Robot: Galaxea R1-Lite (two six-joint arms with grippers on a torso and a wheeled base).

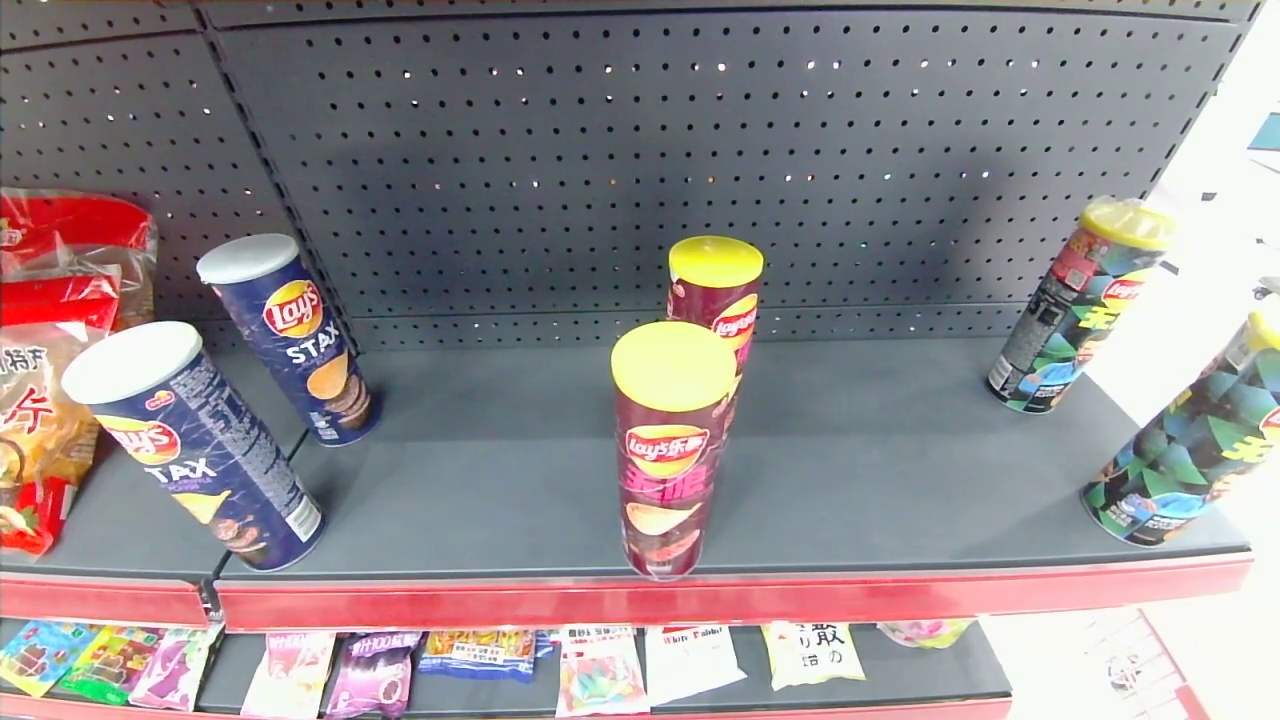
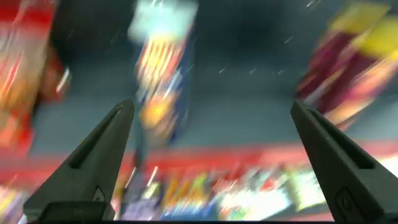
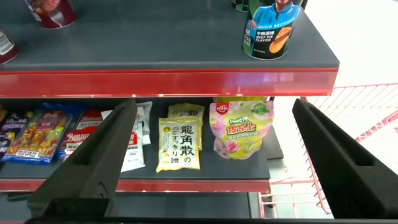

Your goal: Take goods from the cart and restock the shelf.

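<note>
1. Red and clear plastic snack bags (image 1: 50,330) are stacked at the far left of the dark grey metal shelf (image 1: 500,450).
2. Beside them, two blue cylindrical crisp cans with white lids are stood, one in front (image 1: 195,445) and one behind (image 1: 290,335).
3. In the middle, two maroon crisp cans with yellow lids are set: one at the red front edge (image 1: 668,450), the other just behind it (image 1: 715,290).
4. At the right end, two black-and-teal patterned cans are placed, rear (image 1: 1075,305) and front (image 1: 1185,440).
5. The left gripper (image 2: 211,106) is spread wide and nothing is held.
6. The right gripper (image 3: 214,106) is likewise spread wide and empty before the lower shelf, and a red wire cart (image 3: 367,118) is seen beyond the shelf end.
</note>
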